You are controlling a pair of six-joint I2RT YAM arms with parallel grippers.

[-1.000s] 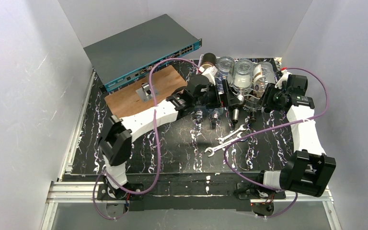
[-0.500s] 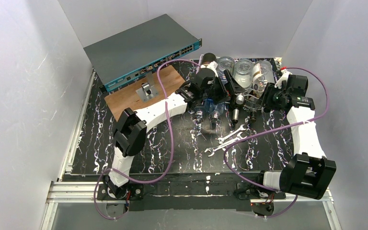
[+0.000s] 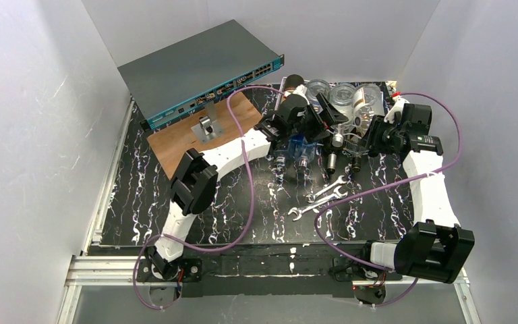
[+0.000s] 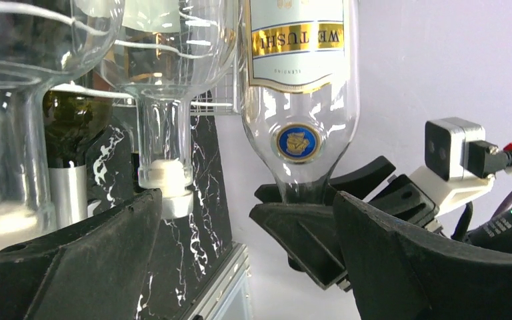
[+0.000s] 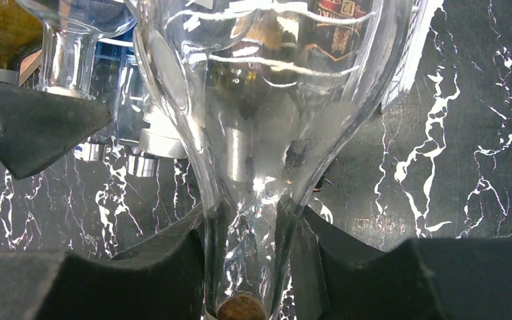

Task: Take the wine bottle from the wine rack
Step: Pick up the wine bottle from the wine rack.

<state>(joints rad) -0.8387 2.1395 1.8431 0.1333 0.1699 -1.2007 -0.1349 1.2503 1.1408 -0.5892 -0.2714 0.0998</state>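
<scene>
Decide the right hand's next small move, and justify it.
Probably draw the right hand back toward its base, sliding the clear bottle neck-first off the wine rack: that hand is shut on the bottle's neck, and the left hand is open nearby.

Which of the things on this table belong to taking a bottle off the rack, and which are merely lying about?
Job: clear wine bottle, neck clamped in the right tool; white wire wine rack; open left tool.
Lying about: network switch; wooden board with metal bracket; two wrenches.
</scene>
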